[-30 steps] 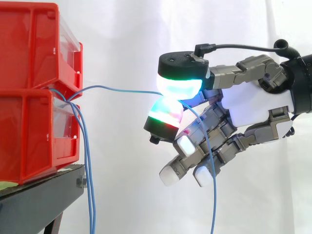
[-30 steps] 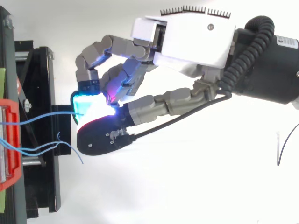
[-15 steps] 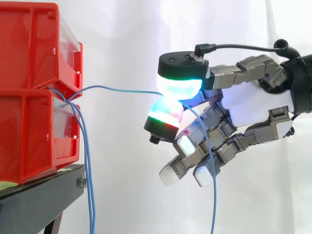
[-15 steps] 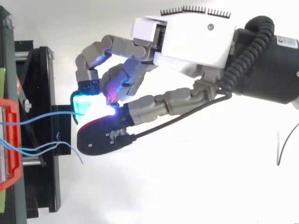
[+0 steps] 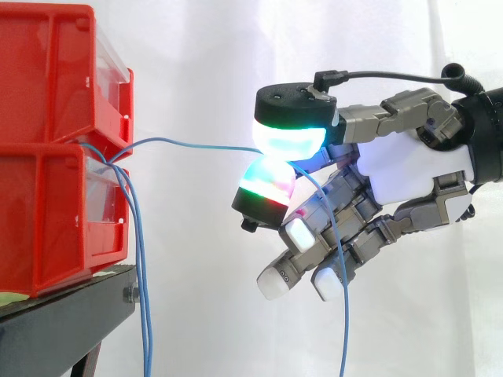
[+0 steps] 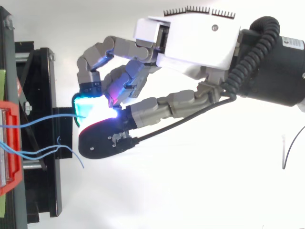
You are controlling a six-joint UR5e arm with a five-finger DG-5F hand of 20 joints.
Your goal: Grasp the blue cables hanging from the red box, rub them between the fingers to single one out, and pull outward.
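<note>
Nearest us, we see the hand [image 5: 409, 169] pinching one blue cable [image 5: 196, 146] between two glowing pads [image 5: 287, 141], the rest of it loosely bent and holding nothing. From that pinch the cable runs nearly level to the stacked red bins [image 5: 47, 157], its free end drooping past the hand, while the other blue cables [image 5: 141, 275] hang beside the black stand [image 5: 55, 330]. Behind everything we see the white curtain [image 5: 204, 63].
</note>
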